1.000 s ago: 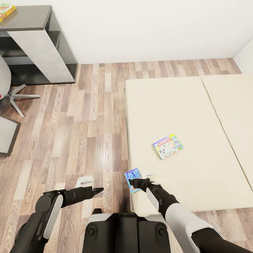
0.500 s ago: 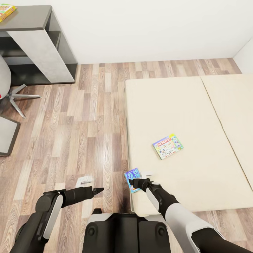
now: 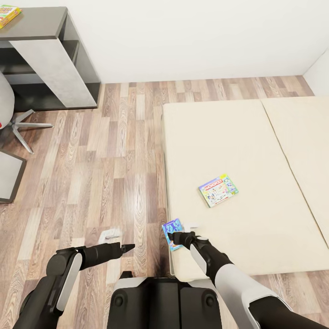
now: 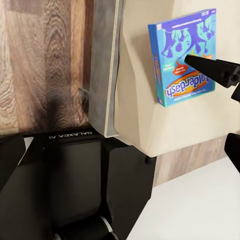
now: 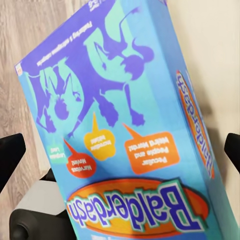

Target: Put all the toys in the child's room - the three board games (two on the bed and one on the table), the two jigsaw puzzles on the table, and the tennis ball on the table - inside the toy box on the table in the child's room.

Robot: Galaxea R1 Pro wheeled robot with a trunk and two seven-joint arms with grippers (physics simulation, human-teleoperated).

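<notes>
Right claw poised over a board game at the bed's corner

The left gripper (image 3: 129, 248) hangs above the floor, its fingers spread apart. The Balderdash box (image 3: 172, 233) lies at the corner of the bed (image 3: 274, 151); the right gripper (image 3: 172, 237) has its fingers spread around it. Farther right lies the Monopoly box (image 3: 218, 189). A poor grasp could nudge Balderdash off the edge.

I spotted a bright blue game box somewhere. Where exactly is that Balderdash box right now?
In the head view the Balderdash box lies at the bed's near left corner, at the tip of the right pincer, with the Monopoly box farther in on the mattress.
</notes>
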